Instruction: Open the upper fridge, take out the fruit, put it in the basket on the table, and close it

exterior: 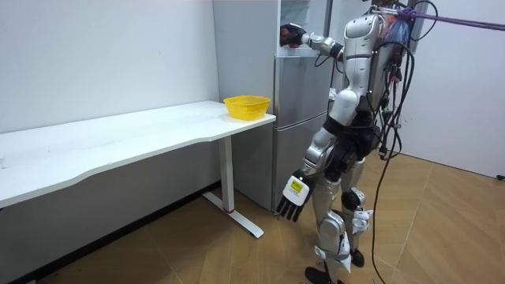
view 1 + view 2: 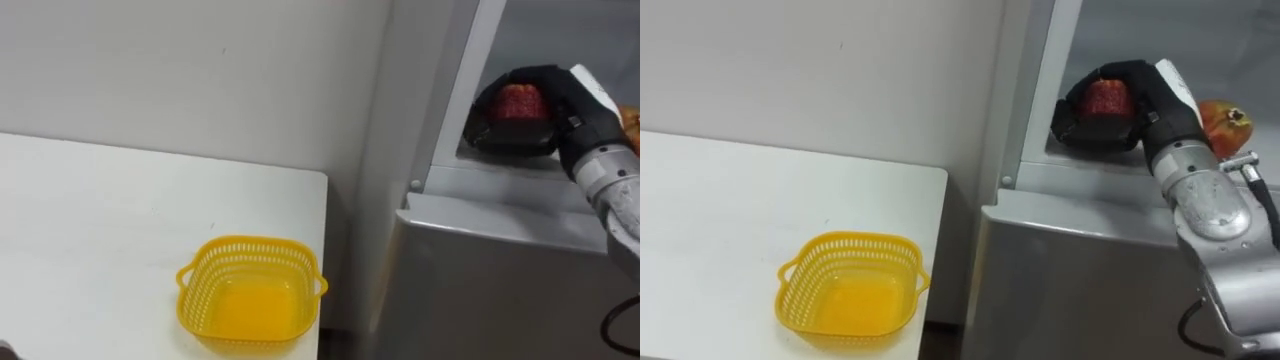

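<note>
A red fruit (image 2: 518,102) (image 2: 1106,98) sits in my right hand (image 2: 535,110) (image 2: 1130,105), whose dark fingers curl round it at the front edge of the open upper fridge compartment (image 2: 520,160). A second fruit, orange-red (image 2: 1225,122), lies on the same shelf just behind the hand. In the room view I stand before the grey fridge (image 1: 296,118), right arm raised to its upper compartment, right hand (image 1: 290,35) at the opening. My left hand (image 1: 293,197) hangs by my thigh with straight fingers.
A yellow plastic basket (image 2: 252,292) (image 2: 852,285) (image 1: 246,105) stands empty on the white table (image 2: 90,240) near its corner next to the fridge. The closed lower fridge door (image 2: 500,290) is below my arm. A white wall runs behind the table.
</note>
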Robot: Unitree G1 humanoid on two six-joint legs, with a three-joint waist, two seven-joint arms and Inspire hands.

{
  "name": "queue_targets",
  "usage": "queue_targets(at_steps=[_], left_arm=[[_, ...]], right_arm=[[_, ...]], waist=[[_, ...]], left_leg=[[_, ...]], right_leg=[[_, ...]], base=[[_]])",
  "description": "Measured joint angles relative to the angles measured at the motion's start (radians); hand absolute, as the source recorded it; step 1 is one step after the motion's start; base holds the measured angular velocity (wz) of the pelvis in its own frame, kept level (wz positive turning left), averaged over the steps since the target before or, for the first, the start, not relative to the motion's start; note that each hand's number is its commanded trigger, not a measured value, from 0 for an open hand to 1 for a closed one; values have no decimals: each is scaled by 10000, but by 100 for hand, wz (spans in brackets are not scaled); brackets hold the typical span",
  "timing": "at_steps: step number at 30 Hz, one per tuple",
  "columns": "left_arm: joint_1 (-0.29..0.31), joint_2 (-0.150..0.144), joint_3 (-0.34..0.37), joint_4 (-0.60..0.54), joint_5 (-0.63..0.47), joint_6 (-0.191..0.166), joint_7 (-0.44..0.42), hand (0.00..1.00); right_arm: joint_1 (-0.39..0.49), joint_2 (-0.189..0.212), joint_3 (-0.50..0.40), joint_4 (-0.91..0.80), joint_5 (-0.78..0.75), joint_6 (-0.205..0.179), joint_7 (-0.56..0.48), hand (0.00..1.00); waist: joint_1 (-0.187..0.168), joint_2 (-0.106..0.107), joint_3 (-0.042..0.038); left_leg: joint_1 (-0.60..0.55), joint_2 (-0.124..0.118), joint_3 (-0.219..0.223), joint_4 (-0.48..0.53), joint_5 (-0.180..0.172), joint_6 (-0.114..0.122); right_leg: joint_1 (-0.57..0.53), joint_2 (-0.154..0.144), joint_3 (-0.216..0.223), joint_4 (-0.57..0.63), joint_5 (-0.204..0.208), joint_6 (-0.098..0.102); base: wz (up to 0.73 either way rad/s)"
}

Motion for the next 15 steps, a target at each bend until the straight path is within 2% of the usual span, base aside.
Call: queue_targets(at_steps=[2,4,8,12,15], left_arm=[[6,-63,-49,-3,39,-7,24,0],[5,-79,-204,4,57,-81,129,0],[35,-80,-416,38,-11,-215,247,0],[100,-97,-561,120,-11,-432,418,0],[200,-100,-541,131,8,-585,400,0]], right_arm=[[189,209,2,-468,-444,43,-319,100],[334,474,3,-794,-738,43,-747,100],[765,733,4,-1722,-1162,42,-1448,100],[1196,827,5,-2908,-1567,-156,-2211,100],[1493,916,6,-3755,-2585,-464,-2600,100]], waist=[[-1,108,-57],[-13,128,-54],[-24,116,-40],[-14,121,52],[-5,157,112]], left_leg=[[12,0,9,-5,8,-6],[126,0,46,-64,37,-14],[148,-3,88,-64,37,-15],[195,-3,88,-27,37,-14],[178,9,90,-48,32,-14]], right_leg=[[-1,2,33,1,0,0],[-1,9,109,4,0,0],[4,10,148,5,0,0],[68,9,123,5,1,-1],[82,19,118,13,1,-2]], base=[[-5],[-7],[-5],[0],[0]])
